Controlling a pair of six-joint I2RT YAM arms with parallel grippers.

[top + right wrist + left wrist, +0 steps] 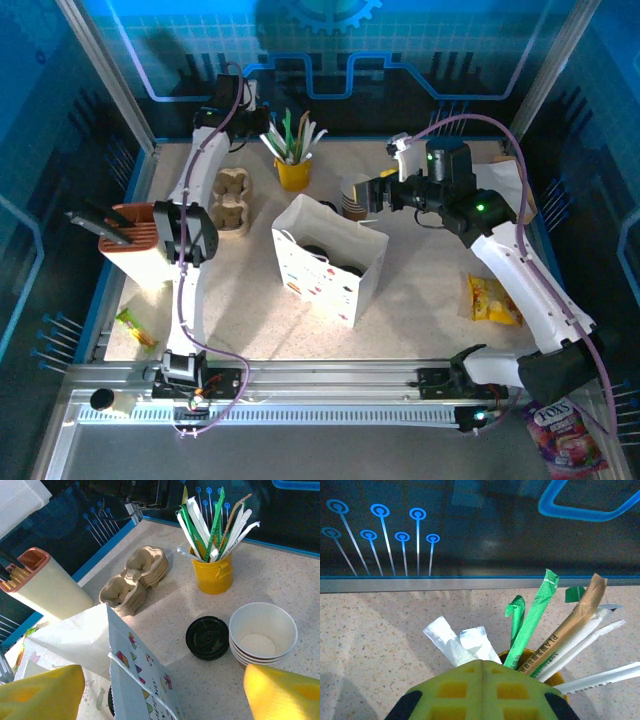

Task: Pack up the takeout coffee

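- Right claw [160,692] gapes wide above 1 lidded coffee cup [207,637], at 9 o'clock of the lidless stack [263,632].
- Left claw [482,682] is pinched shut by the utensil cup [212,575].
- I'd guess we're half done: a dark round shape [317,252] sits in the bag [305,278].

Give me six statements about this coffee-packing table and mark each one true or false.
1. The right pincer is shut. False: it is wide open and holds nothing.
2. A black-lidded cup stands on the table beside the stack of lidless paper cups. True.
3. The white paper bag lies flat on its side. False: it stands upright with its mouth open.
4. The yellow cup holds wrapped straws. True.
5. The pulp cup carriers sit inside the bag. False: they rest on the table, outside it.
6. The left pincer is shut. True.
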